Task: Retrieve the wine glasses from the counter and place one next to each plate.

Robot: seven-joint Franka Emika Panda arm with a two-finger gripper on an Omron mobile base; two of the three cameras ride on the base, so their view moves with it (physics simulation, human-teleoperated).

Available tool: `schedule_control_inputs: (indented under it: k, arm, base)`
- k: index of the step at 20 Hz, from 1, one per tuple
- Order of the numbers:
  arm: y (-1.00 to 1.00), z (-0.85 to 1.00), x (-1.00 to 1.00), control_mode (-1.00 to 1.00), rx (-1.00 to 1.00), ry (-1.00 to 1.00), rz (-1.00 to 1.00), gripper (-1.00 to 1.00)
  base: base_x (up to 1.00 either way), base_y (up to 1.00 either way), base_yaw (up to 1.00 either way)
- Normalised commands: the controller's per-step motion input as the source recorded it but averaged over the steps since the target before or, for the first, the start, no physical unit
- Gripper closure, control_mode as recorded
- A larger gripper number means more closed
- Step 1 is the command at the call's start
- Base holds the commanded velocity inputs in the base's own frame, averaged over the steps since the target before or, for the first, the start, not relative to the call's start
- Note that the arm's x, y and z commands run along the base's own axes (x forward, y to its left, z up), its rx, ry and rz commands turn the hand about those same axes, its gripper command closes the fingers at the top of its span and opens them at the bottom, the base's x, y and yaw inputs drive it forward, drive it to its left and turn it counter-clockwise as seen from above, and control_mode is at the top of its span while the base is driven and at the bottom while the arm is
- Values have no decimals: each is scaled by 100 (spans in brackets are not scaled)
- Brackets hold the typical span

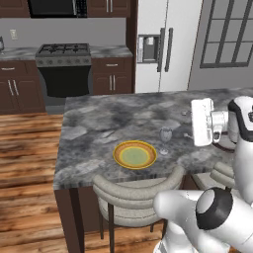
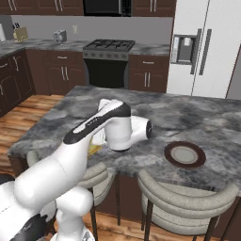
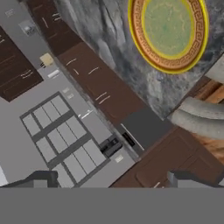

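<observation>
The counter (image 1: 99,123), a grey marbled island over dark brown cabinets, carries everything in play, with two curved grey chairs (image 1: 133,195) drawn up to its near edge. On it near that edge lies the yellow-orange plate (image 1: 135,154) with a greenish centre, and just beside it, toward the arm, stands one clear wine glass (image 1: 165,141), upright on its foot. Well apart along the same edge sits the dark brown-rimmed plate (image 2: 184,154) with its pale grey centre. The white arm reaches over the counter between the two plates. The pincer (image 3: 113,181) stands spread wide, its two dark fingertips (image 3: 43,178) far apart with nothing between them.
</observation>
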Motion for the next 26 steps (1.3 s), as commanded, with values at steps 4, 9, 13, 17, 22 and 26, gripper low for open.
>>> schedule_control_inputs:
  k: [4,9,13,17,22,26]
  arm:
    - [30,47,-46,-100,2,-13,1,-100]
    - [43,40,-94,-100,0,-36,0,-100]
    - [34,55,-94,-100,0,-43,0,-100]
    - [11,18,-25,100,-2,-15,0,-100]
    - [0,0,0,100,0,0,0,-100]
    - [0,0,0,100,0,0,0,-100]
  base:
    - [0,0,0]
    - [0,0,0]
    - [0,0,0]
    - [-75,35,1]
    - [-100,63,5]
    - [-95,100,14]
